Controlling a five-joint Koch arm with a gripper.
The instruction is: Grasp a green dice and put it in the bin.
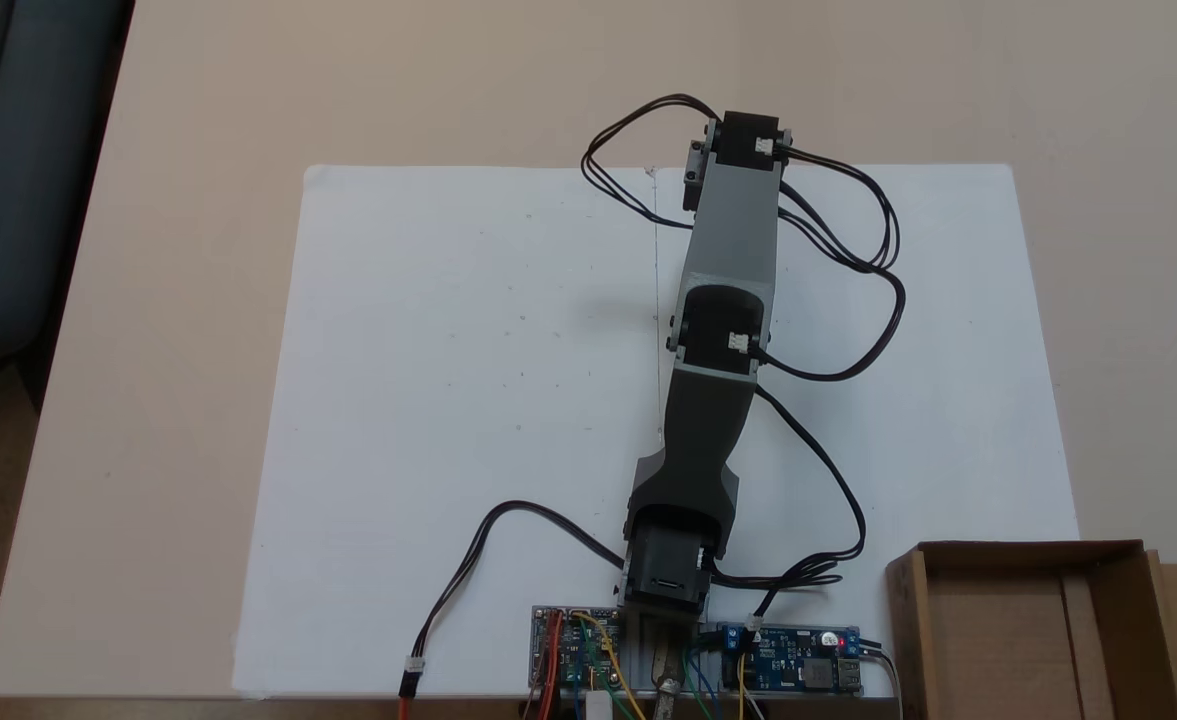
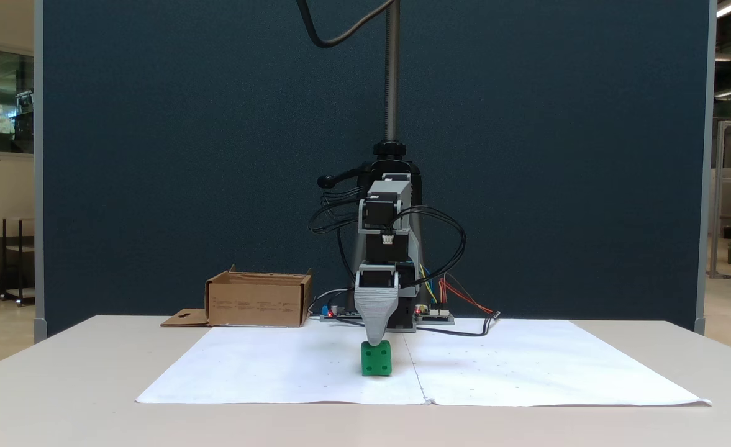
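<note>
The green dice (image 2: 376,359) sits on the white paper near the table's middle, its four-pip face towards the camera. My gripper (image 2: 374,340) points straight down onto it, the grey jaw's tip at the dice's top face. One jaw stands behind the other, so I cannot see any gap between them. Seen from above, the arm (image 1: 728,300) stretches out over the paper. The bin (image 1: 1108,575), a brown cardboard box with a hang-hole flap, stands beside the arm's base, at the left in the low fixed view (image 2: 257,304).
A white paper sheet (image 1: 448,400) covers the middle of the beige table (image 1: 148,300). Circuit boards (image 1: 798,665) and loose black cables (image 1: 848,260) lie around the arm's base. A dark blue partition (image 2: 154,155) and a camera pole (image 2: 392,74) stand behind.
</note>
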